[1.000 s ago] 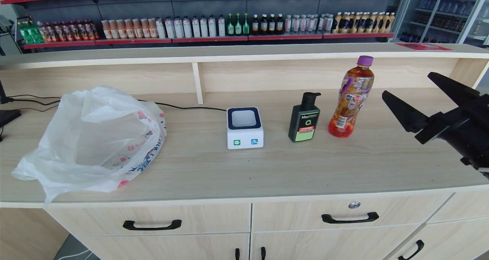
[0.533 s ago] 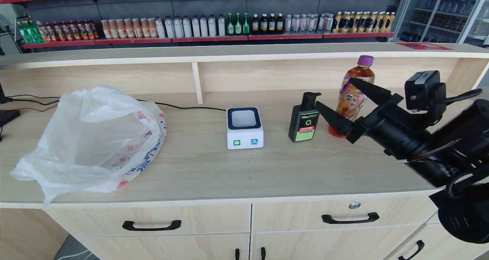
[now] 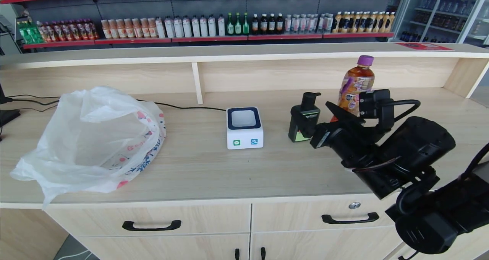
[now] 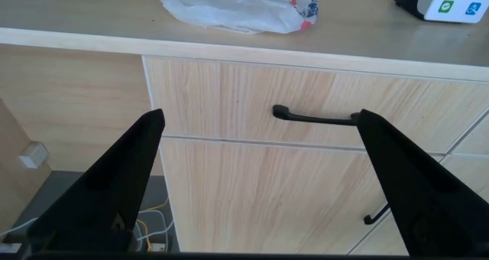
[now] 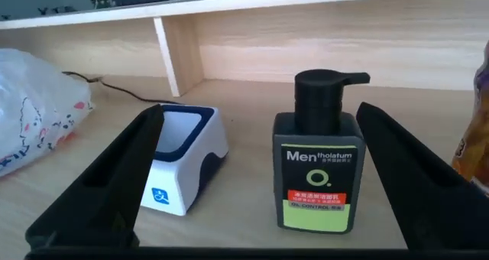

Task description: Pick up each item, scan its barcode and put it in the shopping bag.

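Observation:
A dark pump bottle stands on the counter right of the white scanner. My right gripper is open at the pump bottle, its fingers still just short of it and not pressing it. Just right of the pump bottle stands an orange drink bottle with a purple cap. The white plastic shopping bag lies open at the counter's left. My left gripper hangs open and holds nothing, at about counter height in front of the drawers.
A raised wooden ledge with a divider runs along the back of the counter. A black cable leads from the scanner toward the left. Drawer handles sit below the counter's front edge.
My right arm has swung in from the right edge, past the orange bottle, and now has its open fingers just short of the pump bottle. Nothing on the counter has moved.

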`<state>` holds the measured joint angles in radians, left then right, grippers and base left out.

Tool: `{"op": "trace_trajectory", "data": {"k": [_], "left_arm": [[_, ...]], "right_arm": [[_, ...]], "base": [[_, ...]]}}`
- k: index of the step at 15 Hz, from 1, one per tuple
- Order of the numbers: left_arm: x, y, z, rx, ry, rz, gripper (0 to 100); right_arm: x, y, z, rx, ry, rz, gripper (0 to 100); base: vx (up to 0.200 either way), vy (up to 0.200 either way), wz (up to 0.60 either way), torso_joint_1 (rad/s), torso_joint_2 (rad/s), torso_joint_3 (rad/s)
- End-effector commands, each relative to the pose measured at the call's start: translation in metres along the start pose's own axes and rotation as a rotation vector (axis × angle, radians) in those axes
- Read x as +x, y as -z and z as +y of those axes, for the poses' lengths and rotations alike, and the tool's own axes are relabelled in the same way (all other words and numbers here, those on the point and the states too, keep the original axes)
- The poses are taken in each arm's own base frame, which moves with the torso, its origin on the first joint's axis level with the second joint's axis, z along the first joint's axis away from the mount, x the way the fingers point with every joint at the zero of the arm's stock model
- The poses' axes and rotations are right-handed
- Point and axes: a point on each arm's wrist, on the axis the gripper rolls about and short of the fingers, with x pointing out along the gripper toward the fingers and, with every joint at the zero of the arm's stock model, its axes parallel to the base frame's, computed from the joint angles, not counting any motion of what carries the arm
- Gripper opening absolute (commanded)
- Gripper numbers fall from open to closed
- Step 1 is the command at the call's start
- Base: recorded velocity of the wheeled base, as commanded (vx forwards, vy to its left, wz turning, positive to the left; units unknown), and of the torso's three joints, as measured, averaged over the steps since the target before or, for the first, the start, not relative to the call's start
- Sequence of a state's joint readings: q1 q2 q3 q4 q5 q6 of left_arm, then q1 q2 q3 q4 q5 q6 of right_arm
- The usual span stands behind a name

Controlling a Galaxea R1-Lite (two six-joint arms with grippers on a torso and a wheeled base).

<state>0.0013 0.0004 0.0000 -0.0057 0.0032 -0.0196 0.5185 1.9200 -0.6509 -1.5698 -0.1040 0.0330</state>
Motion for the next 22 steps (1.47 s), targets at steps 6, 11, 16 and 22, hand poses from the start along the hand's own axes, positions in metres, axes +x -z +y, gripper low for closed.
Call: {"op": "trace_trajectory", "data": {"k": [6,11,16,22], "left_arm": [[0.0,0.0,0.0,0.0,0.0,0.001,100],[0.0,0.0,0.0,0.0,-0.002,0.001,100],[0.0,0.0,0.0,0.0,0.0,0.001,100],[0.0,0.0,0.0,0.0,-0.002,0.001,100]], "right_arm": [[-0.001,0.024,0.005,0.025,0.046,0.073,100],[0.003,0.031,-0.01,0.032,0.081,0.084,100],[0.017,0.045,-0.016,0.023,0.062,0.091,100],[0.033,0.047,-0.023,0.02,0.079,0.049,100]], "base": [[0.0,0.0,0.0,0.0,0.0,0.0],[0.0,0.0,0.0,0.0,0.0,0.0],[0.0,0.0,0.0,0.0,0.0,0.0],[0.0,0.0,0.0,0.0,0.0,0.0]]}}
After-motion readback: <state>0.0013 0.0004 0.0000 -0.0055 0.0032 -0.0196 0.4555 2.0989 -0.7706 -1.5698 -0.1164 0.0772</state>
